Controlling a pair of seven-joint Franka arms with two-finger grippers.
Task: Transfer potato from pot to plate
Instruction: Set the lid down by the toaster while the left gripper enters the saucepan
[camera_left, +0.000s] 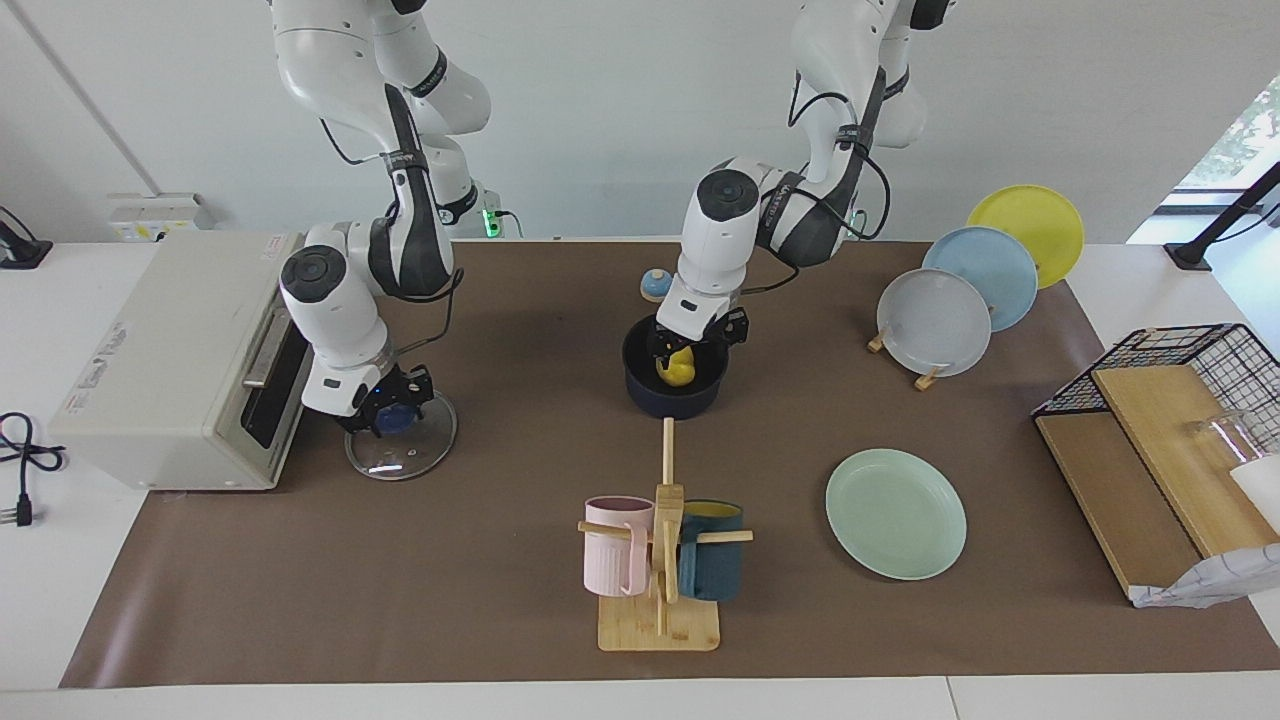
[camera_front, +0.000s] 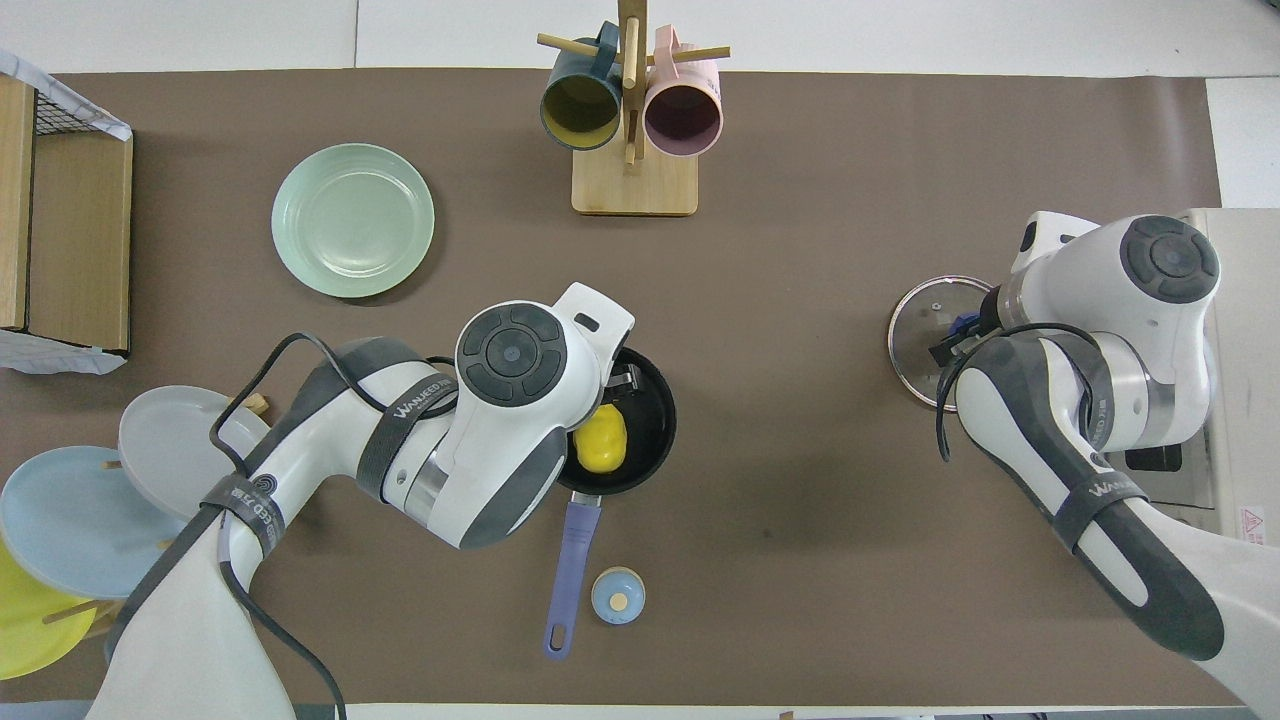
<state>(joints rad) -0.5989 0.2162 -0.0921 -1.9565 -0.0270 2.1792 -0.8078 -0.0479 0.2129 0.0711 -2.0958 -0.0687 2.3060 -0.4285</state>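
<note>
Two robot arms work at a brown-covered counter (camera_left: 500, 620). The left pincer (camera_left: 682, 362) reaches down into the pot (camera_left: 640, 395), its fingers open above the potato (camera_left: 679, 370), which sits low inside the black interior. From overhead, the potato (camera_front: 600, 440) shows just past the arm's white wrist, and the pot's blue handle (camera_front: 570, 570) points toward the robots, with a small blue bell (camera_front: 617, 596) just beside it. The mint-green plate (camera_left: 895, 512) lies bare, farther from the robots than the pot and toward the left arm's end of the counter. A wooden mug rack (camera_left: 660, 560) with a pink mug (camera_left: 617, 545) and a dark blue mug (camera_left: 712, 565) stands farther out than the pot. The right pincer (camera_left: 390, 408) is down on the knob of a glass lid (camera_left: 400, 450) lying flat beside a white toaster oven (camera_left: 180, 360); whether its fingers grip the knob cannot be told. Three plates (camera_left: 935, 320) lean on a stand near the left arm's base.
</note>
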